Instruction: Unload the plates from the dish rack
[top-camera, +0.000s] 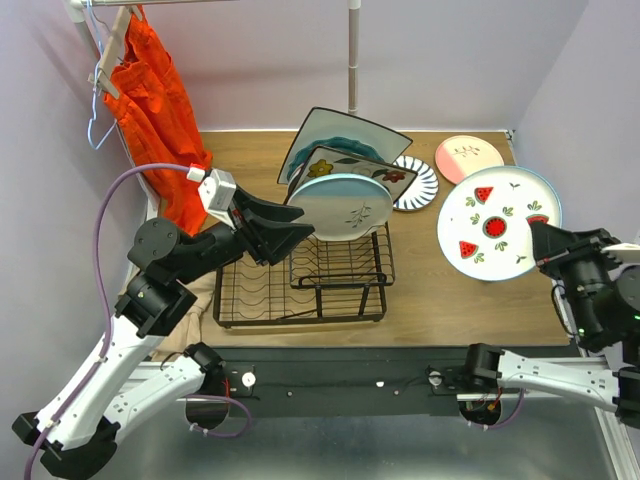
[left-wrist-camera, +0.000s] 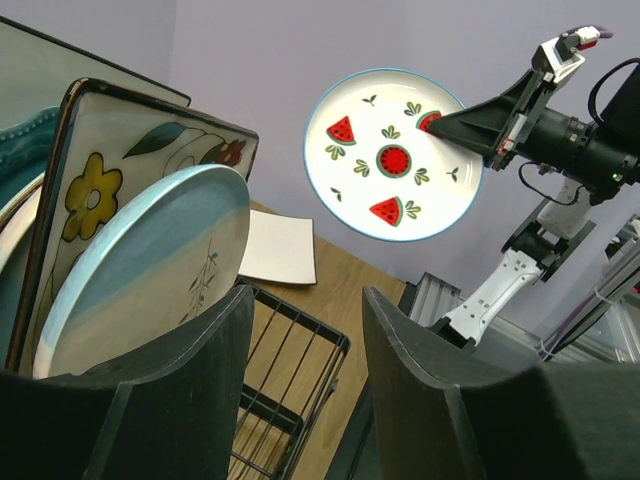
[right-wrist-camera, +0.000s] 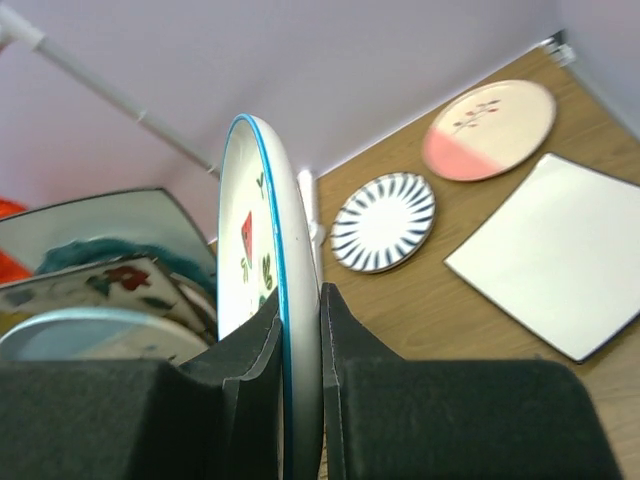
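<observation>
- The right gripper grips the rim of the red-fruit plate, raised over the table's right side
- The left gripper stands wide, nothing between its fingers, just beside the mint floral plate
- That plate stands in the dish rack, near the table's near edge, with the flower-print square plate behind it

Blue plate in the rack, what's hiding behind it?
A flower plate stands right behind the blue plate, then a teal plate and a bigger square plate. Their lower parts are covered, so anything else back there can't be seen.
</observation>
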